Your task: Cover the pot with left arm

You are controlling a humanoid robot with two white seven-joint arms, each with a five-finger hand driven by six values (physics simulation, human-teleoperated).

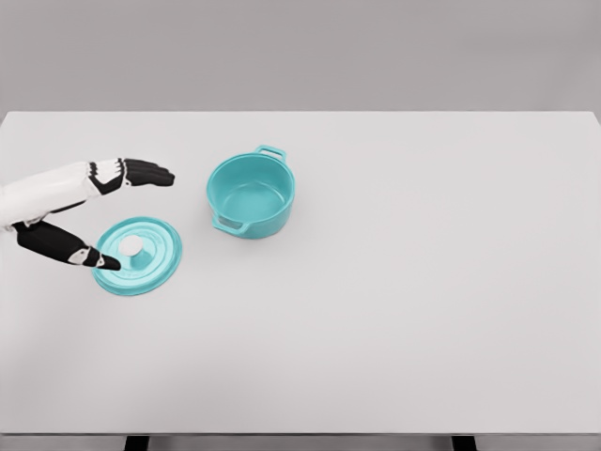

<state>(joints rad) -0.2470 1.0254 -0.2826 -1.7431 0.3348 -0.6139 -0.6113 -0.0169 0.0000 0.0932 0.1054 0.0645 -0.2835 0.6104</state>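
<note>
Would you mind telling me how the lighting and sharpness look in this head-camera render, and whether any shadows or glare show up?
Head view: even, diffuse light with no glare; only faint soft shadows under the pot and lid; edges slightly soft throughout, including the left hand; the table looks uniformly pale, with no visible distortion.

The teal pot (pixel 251 196) and lid (pixel 150 260) look smooth, softly glossy enamel; the white table (pixel 394 310) looks matt.

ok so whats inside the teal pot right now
Nothing shows inside the teal pot: its bare teal floor and far inner wall are visible. The near wall hides a strip of the floor behind it. Its lid lies on the table beside it, under the left robot hand.
</note>
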